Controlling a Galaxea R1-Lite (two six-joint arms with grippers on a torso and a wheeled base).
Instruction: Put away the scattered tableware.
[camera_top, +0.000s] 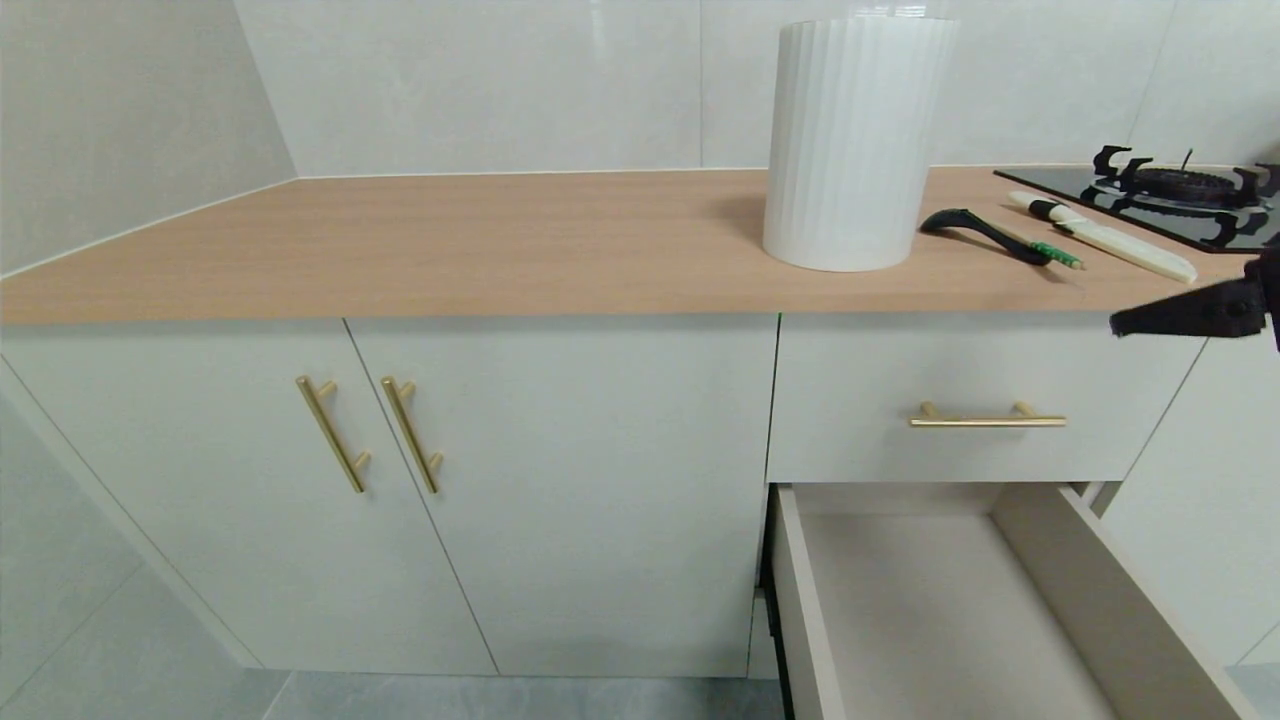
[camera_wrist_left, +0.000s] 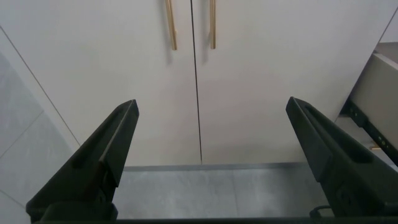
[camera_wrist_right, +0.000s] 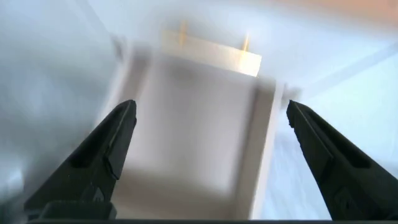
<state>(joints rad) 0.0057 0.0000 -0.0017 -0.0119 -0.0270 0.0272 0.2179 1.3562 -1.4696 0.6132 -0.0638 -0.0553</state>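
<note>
Knife (camera_top: 1100, 236), ladle (camera_top: 1000, 240) on wooden countertop (camera_top: 450, 240), tiled walls (camera_top: 480, 80)

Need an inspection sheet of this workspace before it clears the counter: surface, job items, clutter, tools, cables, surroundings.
Surface: wooden counter, utensils grouped at its right end.
Job's things: black spoon, green-tipped stick and white knife lie close together between the white container and the stove; the lower drawer is pulled open below them.
Clutter: ribbed white container stands upright on the counter, left of the spoon.
Grippers: left tool open, held low, facing the cabinet doors; right tool open, above the open drawer, holding nothing.
Cables: thin black loop by the left gripper's finger.
Surroundings: stove at the counter's right rear; upper drawer shut; tiled wall behind.
</note>
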